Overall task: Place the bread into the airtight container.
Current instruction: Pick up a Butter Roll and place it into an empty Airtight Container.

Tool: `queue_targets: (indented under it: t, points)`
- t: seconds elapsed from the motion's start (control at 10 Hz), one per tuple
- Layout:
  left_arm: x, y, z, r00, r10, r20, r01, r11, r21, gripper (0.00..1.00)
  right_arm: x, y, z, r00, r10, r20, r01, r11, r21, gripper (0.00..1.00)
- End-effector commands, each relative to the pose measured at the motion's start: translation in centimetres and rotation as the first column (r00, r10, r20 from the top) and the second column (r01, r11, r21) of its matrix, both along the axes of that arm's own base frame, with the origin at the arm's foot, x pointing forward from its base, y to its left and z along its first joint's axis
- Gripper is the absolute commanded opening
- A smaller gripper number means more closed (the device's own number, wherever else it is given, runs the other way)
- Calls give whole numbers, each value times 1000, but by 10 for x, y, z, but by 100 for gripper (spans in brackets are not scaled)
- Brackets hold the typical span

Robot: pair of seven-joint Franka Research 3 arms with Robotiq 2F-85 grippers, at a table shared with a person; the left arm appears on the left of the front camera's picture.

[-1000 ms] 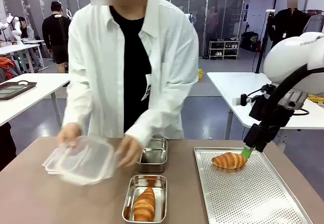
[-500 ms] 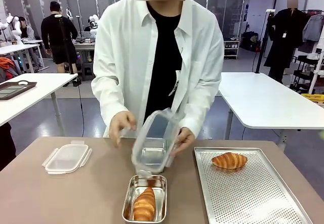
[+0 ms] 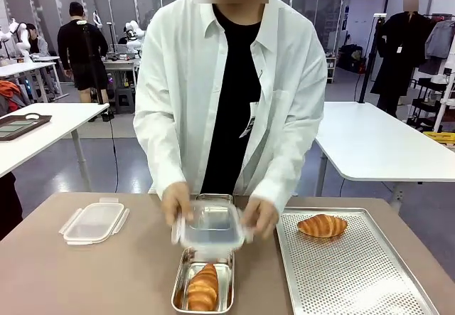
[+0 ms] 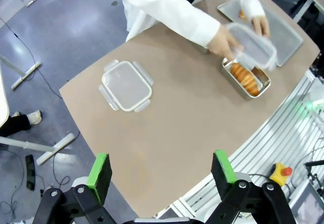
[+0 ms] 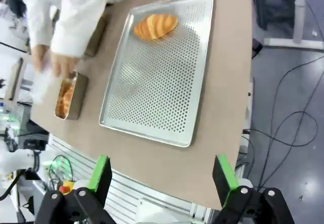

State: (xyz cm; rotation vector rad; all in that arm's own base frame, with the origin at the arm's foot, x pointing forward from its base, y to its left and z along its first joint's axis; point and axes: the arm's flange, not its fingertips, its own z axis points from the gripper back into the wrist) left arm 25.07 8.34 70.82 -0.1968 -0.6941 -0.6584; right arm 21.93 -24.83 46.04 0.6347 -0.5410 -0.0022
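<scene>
The left end effector (image 4: 161,167) hangs high over the bench (image 4: 167,133), its green-padded jaws spread wide with nothing between them. The right end effector (image 5: 162,172) is just as wide apart and just as empty, also well above the bench.

Below the right one lies a perforated metal tray (image 5: 152,92) carrying one croissant (image 5: 155,26) near its far end. Beside the tray, a small steel pan (image 3: 178,290) holds a second croissant (image 3: 203,286). Over that pan's far end the person holds a clear plastic lid (image 3: 210,231) by its two sides, one hand (image 3: 176,203) on each ( I cannot tell whether it touches the pan). Another steel pan (image 3: 215,200) peeks out behind it. A second, similar lid (image 3: 94,222) lies flat on its own, well apart to the left.

The bench top is plain brown. Around it stand white tables (image 3: 370,144) on a grey floor (image 3: 106,166), with people (image 3: 84,45) farther back.
</scene>
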Motion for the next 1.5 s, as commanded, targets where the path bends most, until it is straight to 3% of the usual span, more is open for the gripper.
queue_targets:
  t: [0.0,1.4]
  points:
    - [0,0,2,1000,-6,3,6,1000,2,100,-2,-1,21,999,18,29,-17,999,-36,100]
    - [0,0,2,1000,-6,3,6,1000,2,100,-2,-1,21,999,18,29,-17,999,-36,100]
